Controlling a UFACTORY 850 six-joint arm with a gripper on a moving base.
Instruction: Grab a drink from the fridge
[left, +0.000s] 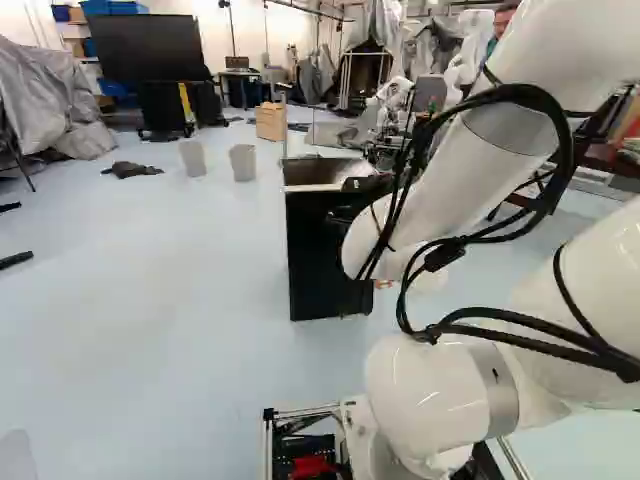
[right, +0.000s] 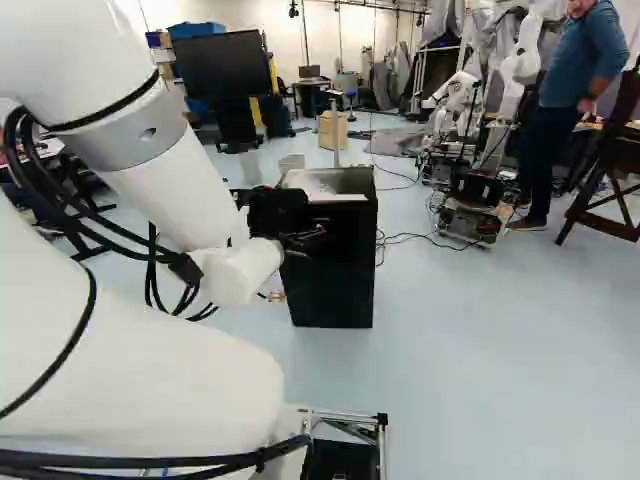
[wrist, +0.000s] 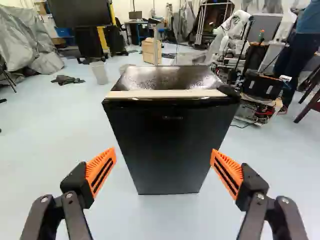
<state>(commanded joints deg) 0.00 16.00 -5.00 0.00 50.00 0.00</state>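
Jaws wide apart, black fridge (wrist: 165, 145), boxy, closed, shiny-topped

"What's that arm (left: 450, 200) like?"

"White, smooth rounded tubes, grey bands (right: 146, 132) round them, black cables (left: 567, 150) looping outside and thin black straps (right: 112, 106) cinched on."

"And the gripper (right: 312, 236)?"

"Black, silvery round screw heads (wrist: 260, 196) in its links, and ribbed orange pads (wrist: 93, 167) with dark slots."

A large dark screen (left: 150, 47) overlooks pale flooring (left: 150, 300).

Blk mini fridge (wrist: 167, 132), upright on lt-blue flr (wrist: 55, 150), door (wrist: 170, 160) shut, pale strip (wrist: 165, 94) along top's front edge
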